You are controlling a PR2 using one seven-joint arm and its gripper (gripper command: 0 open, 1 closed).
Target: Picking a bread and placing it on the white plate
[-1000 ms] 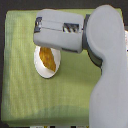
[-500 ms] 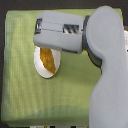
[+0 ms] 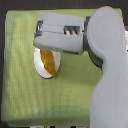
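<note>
A single exterior view looks steeply down from close above onto the flat green cloth, filling the frame.

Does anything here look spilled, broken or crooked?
Nothing stands out. The bread lies on the white plate, on the green cloth. The arm hides the bread's upper end and the fingers.

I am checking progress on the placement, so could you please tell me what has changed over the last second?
The gripper and the bread have moved a little down the picture; the gripper remains over the bread, which lies on the white plate on the green cloth as before. Whether its jaws have released cannot be seen.
</note>
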